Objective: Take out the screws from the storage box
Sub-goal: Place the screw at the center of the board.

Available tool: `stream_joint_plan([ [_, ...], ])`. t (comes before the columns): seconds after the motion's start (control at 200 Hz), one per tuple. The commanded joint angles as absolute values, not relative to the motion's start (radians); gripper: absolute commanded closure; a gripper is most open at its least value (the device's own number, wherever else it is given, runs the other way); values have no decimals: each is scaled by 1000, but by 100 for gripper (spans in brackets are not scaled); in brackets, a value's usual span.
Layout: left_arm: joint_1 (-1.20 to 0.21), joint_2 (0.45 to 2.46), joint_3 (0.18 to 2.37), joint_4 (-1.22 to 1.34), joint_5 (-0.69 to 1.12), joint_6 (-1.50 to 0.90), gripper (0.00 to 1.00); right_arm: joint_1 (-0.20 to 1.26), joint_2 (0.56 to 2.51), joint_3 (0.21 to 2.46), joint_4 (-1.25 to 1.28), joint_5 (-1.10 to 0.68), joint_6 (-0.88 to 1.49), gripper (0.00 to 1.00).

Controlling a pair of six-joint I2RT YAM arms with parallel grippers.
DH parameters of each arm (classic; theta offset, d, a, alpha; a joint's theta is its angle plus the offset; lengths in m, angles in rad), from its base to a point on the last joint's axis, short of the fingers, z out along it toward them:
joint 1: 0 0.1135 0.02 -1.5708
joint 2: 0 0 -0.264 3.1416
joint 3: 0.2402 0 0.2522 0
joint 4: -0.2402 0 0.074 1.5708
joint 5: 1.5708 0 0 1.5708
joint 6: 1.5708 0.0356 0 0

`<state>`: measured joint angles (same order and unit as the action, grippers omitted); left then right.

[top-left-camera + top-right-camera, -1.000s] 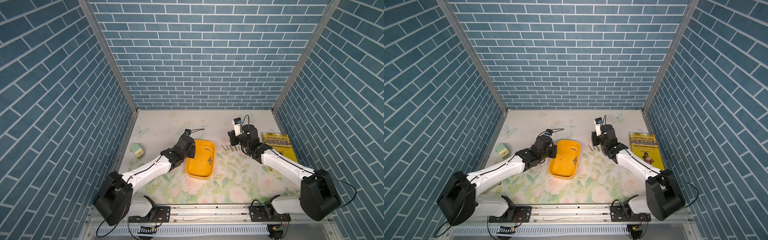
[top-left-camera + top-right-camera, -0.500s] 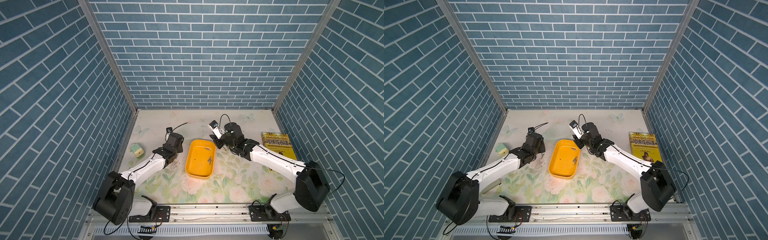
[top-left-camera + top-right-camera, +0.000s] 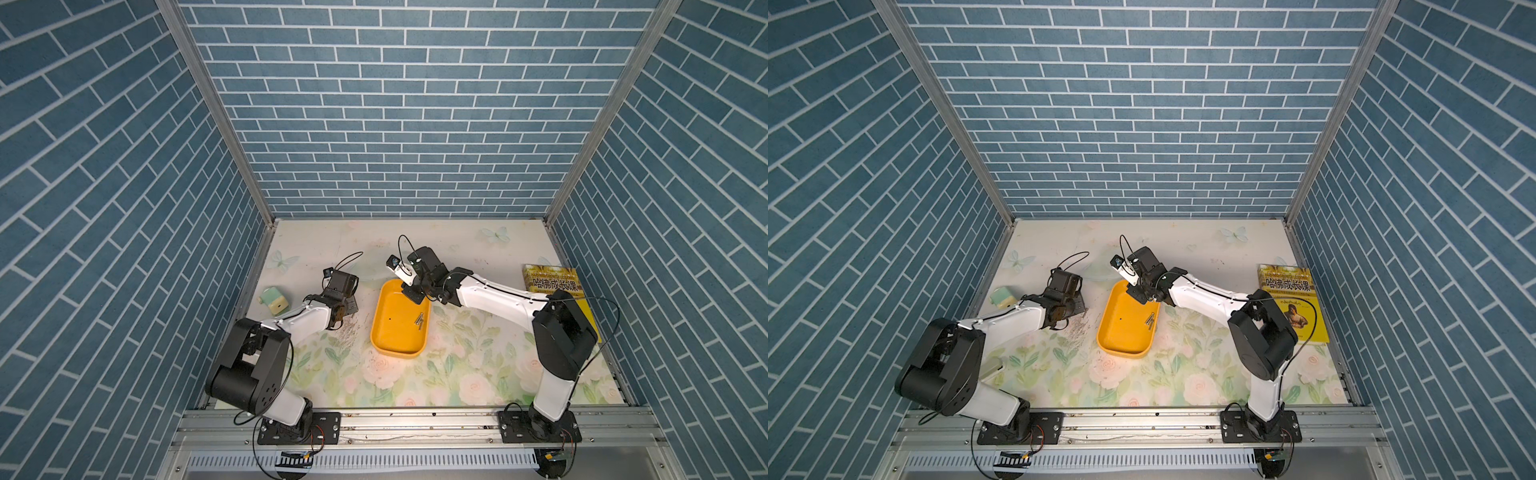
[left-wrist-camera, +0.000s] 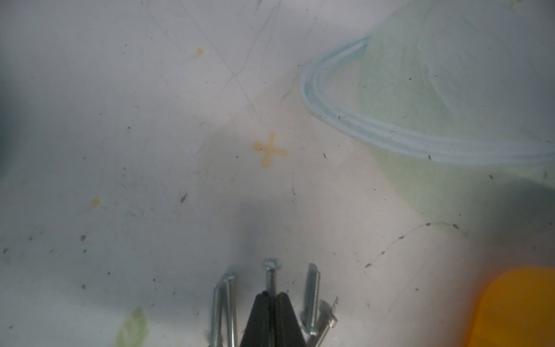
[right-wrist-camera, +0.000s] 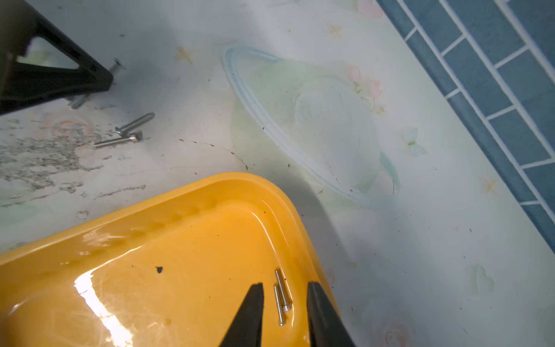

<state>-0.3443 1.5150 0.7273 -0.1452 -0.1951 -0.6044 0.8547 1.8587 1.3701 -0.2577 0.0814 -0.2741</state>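
Note:
The yellow-orange storage box [image 3: 377, 328] [image 3: 1103, 332] lies mid-table, and a few screws [image 3: 419, 322] [image 3: 1150, 321] rest by its right wall and two near its far wall. My right gripper [image 3: 415, 297] [image 5: 285, 285] hangs open over the box's far right corner [image 5: 180, 192], the two screws [image 5: 281, 296] lying below the gap between its fingers. My left gripper [image 3: 350, 306] [image 4: 271, 296] is low over the mat left of the box, shut on one screw [image 4: 271, 266] whose head sticks out past the tips. Several other screws [image 4: 311, 297] [image 5: 135, 121] lie on the mat around it.
A mint-green and cream pencil sharpener [image 3: 272, 300] stands by the left wall. A yellow book [image 3: 550, 284] lies at the right wall. A worn, speckled patch of mat [image 3: 347, 330] is left of the box. Blue brick walls close in three sides.
My left gripper has moved from the box's left rim out over the mat to the left. My right gripper has swung from the mat right of the box to over its far right corner.

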Motion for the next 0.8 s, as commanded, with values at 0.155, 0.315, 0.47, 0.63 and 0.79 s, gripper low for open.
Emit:
stream_joint_plan([
  [0.155,-341,1538,742,-151,-164,-609,100,867,2026,1496,-473,168,-220,74],
  [0.315,-339,1559,746,-147,-137,-609,93,867,2042,1503,-492,178,-199,73],
  [0.47,-333,1573,749,-149,-123,-610,84,867,2066,1540,-543,186,-187,73],
  [0.63,-330,1579,752,-153,-120,-611,77,867,2097,1563,-574,195,-171,73],
  [0.79,-331,1573,752,-153,-114,-611,72,865,2128,1601,-625,209,-151,73],
])
